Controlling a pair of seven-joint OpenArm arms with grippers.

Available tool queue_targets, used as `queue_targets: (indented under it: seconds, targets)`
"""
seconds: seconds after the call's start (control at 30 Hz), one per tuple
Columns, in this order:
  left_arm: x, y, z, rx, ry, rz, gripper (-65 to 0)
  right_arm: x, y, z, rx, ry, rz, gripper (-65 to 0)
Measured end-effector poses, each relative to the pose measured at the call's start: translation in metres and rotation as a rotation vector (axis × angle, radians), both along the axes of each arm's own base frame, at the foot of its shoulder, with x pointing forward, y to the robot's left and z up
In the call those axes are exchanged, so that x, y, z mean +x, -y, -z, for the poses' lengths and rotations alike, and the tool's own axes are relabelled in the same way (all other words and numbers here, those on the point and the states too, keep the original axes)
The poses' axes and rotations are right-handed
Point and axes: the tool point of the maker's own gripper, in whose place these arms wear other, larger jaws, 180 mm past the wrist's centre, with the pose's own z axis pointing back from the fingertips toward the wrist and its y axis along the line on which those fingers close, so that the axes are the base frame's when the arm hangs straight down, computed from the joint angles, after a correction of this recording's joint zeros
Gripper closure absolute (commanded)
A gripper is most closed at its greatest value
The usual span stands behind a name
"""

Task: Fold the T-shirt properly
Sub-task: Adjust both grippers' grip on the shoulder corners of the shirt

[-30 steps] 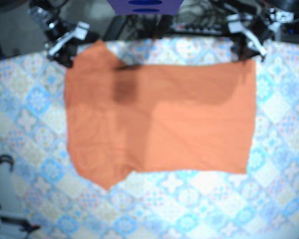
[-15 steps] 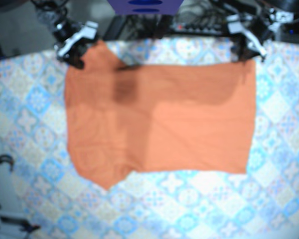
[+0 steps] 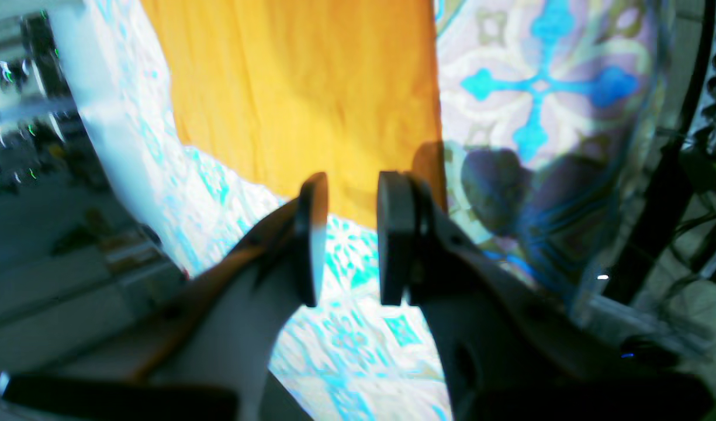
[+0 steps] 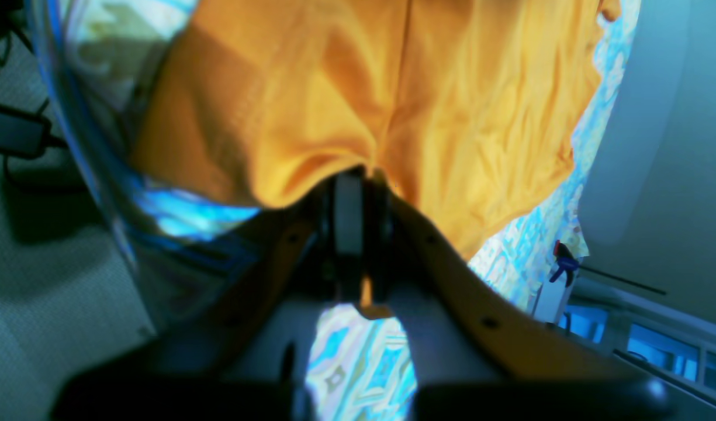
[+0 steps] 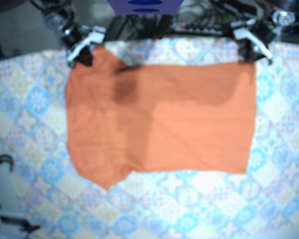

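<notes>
An orange T-shirt (image 5: 159,119) lies spread flat across the middle of a table covered with a blue-and-white tile-patterned cloth (image 5: 189,199). In the overhead view its long edges run left to right, and a sleeve forms a point at the near-left corner.

At the far-left corner of the garment, the right gripper (image 5: 84,47) has hold of the fabric. Its wrist camera shows the gripper (image 4: 358,181) with its fingers (image 4: 347,204) pressed together on a gathered ridge of the T-shirt (image 4: 451,105). The orange cloth bunches and creases where it meets the tips, and a fold line runs away from them across the shirt.

At the far-right corner, the left gripper (image 5: 251,45) sits at the shirt's edge. Its wrist camera shows the gripper (image 3: 352,181) with its fingers (image 3: 393,234) spread and a clear gap between the pads. They hold nothing. The corner of the T-shirt (image 3: 299,88) lies flat beyond them, and the patterned cloth (image 3: 539,88) shows to the right of the hem.

A darker shadowed band crosses the far part of the shirt.
</notes>
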Motion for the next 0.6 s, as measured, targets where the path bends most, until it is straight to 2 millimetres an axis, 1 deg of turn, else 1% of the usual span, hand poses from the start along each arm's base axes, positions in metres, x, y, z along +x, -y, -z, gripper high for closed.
queue_targets:
  seconds: [0.1, 0.2, 0.27, 0.37, 0.47, 0.57, 0.6]
  targets:
    - [0.003, -0.003, -0.002, -0.041, 0.001, -0.051, -15.2, 0.008, 0.002, -0.003, -0.004, 0.019, 0.002, 0.0]
    - [0.002, -0.008, 0.001, -0.051, -0.009, -0.082, -15.2, 0.007, 0.001, -0.002, -0.003, 0.016, 0.003, 0.0]
    - [-0.004, -0.014, 0.007, -0.041, -0.027, -0.09, -15.2, 0.004, 0.001, -0.002, -0.004, 0.011, 0.002, 0.0]
    - [-0.019, -0.033, 0.023, -0.001, -0.082, -0.124, -16.1, 0.006, 0.002, -0.002, -0.006, 0.014, 0.002, 0.0]
    - [-0.029, -0.046, 0.032, 0.027, -0.118, -0.148, -23.6, 0.006, 0.002, -0.002, -0.005, 0.014, 0.001, 0.0]
    - [-0.029, -0.047, 0.033, 0.026, -0.118, -0.152, -37.5, 0.006, 0.002, -0.002, -0.005, 0.014, 0.001, 0.0]
    - [-0.029, -0.047, 0.033, 0.026, -0.117, -0.151, -40.9, 0.006, 0.002, -0.002, -0.006, 0.014, 0.001, 0.0]
